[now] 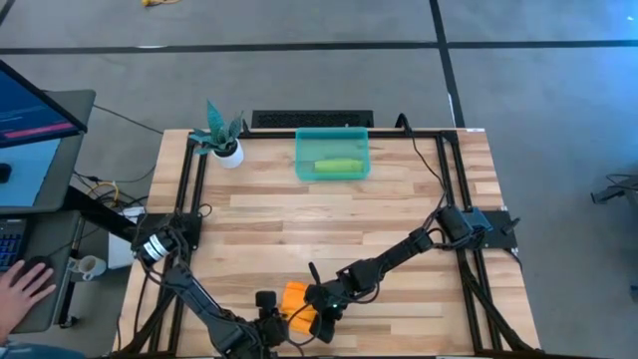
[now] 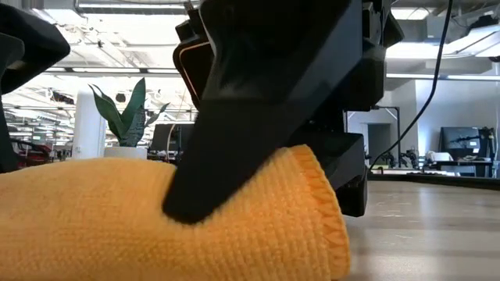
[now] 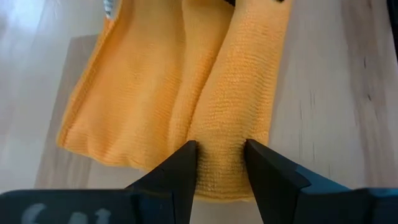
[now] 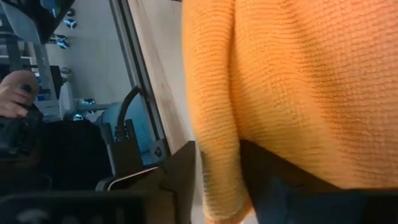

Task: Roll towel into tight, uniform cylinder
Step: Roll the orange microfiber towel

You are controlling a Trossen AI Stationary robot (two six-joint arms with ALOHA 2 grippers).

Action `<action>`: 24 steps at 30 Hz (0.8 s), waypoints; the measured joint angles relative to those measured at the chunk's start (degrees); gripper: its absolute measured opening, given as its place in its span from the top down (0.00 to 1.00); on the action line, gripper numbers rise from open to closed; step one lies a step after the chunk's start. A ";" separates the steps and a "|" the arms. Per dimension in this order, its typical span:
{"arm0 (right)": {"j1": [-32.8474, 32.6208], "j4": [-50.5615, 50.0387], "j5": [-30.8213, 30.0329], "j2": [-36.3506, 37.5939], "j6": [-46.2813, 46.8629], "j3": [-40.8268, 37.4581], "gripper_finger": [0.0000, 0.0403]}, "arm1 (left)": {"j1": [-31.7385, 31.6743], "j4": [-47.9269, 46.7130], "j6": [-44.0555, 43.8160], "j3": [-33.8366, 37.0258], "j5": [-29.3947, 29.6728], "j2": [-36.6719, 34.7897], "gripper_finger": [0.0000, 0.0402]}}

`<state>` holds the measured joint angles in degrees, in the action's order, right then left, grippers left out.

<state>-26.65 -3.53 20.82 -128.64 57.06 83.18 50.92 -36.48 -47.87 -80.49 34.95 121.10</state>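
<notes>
Wooden counter (image 1: 329, 214) planks carry an orange towel (image 1: 297, 299) at the near edge, loosely rolled, pinned between two claws. At one end, the left claw (image 3: 219, 163) has its fingers clamped on the roll's thick fold. Opposite it, the right claw (image 4: 219, 168) straddles the other end, fingers seemingly loosening, though the close view leaves contact uncertain. If that end slips free, the layers could spring apart and the cylinder come out uneven or slack.

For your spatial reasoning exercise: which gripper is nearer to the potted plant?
Left. The left gripper is at the near table edge, on the potted plant's side; the right gripper sits farther across.
</notes>
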 joint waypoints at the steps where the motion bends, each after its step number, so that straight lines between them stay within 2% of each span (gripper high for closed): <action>1: 0.00 0.03 0.06 0.02 0.00 0.02 0.66 | -0.18 -0.01 -0.56 -0.02 -0.63 0.00 0.67; 7: 0.16 0.05 2.98 0.25 -0.11 0.04 0.53 | -1.60 -0.01 -5.73 -0.14 -6.52 -0.29 0.68; 15: 0.04 -2.97 2.89 1.89 -3.38 -0.15 0.52 | -2.40 0.10 -8.37 -0.17 -9.47 -0.35 0.71; 19: -0.12 -8.14 -0.26 4.82 -5.87 -0.14 0.53 | -2.39 0.01 -8.47 -0.17 -9.75 -0.28 0.72; 21: -0.78 -13.73 -3.03 6.75 -7.41 -0.50 0.54 | -2.43 0.09 -8.57 -0.16 -10.00 -0.28 0.73; 24: -2.04 -16.04 -7.40 9.38 -10.83 -0.24 0.54 | -2.65 -0.29 -8.93 -0.15 -10.63 -0.24 0.73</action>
<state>-28.69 -19.57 13.41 -119.26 46.23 82.94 48.27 -36.77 -56.81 -80.64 24.31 120.86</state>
